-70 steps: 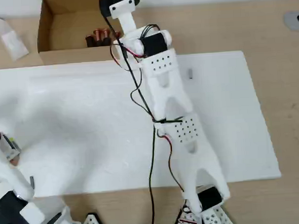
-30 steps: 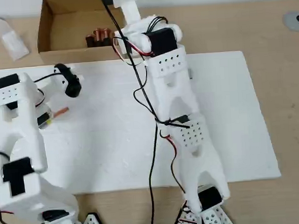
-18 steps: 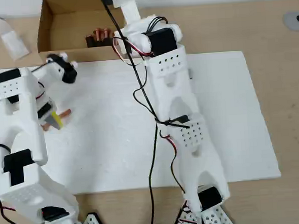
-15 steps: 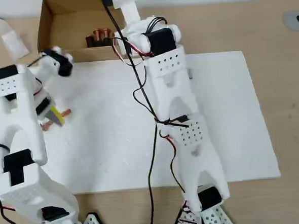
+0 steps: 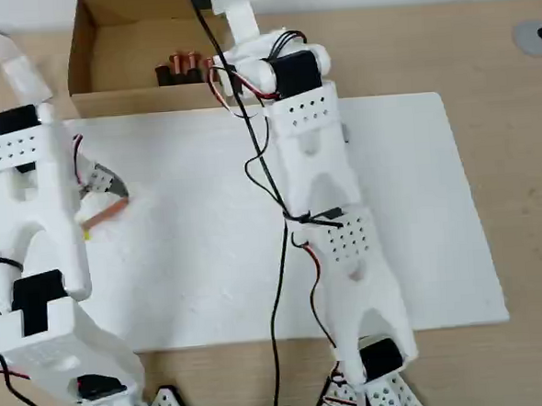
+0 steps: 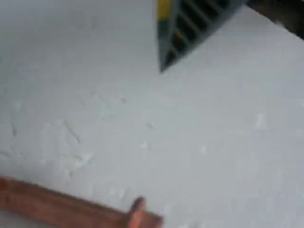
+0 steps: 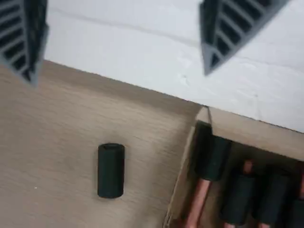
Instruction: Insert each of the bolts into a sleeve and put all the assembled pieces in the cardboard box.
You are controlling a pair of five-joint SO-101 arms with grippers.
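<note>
Looking down from the high view: left claw (image 5: 107,184) low over white foam board (image 5: 391,205) at frame left, cannot tell whether clenched or released; copper bolt (image 5: 106,211) lies on the board just beside it; cardboard box (image 5: 82,49) upper left, assembled pieces (image 5: 184,65) inside.

Left wrist view: bolt lies on the board, lower left.

Right wrist view: right claw (image 7: 118,66) released, spread wide; loose black sleeve (image 7: 110,170) on the table (image 7: 47,142), near the box.

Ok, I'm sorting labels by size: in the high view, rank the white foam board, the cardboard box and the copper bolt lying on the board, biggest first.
1. white foam board
2. cardboard box, though the frame edge and an arm hide part of it
3. copper bolt, by far the smallest
</note>
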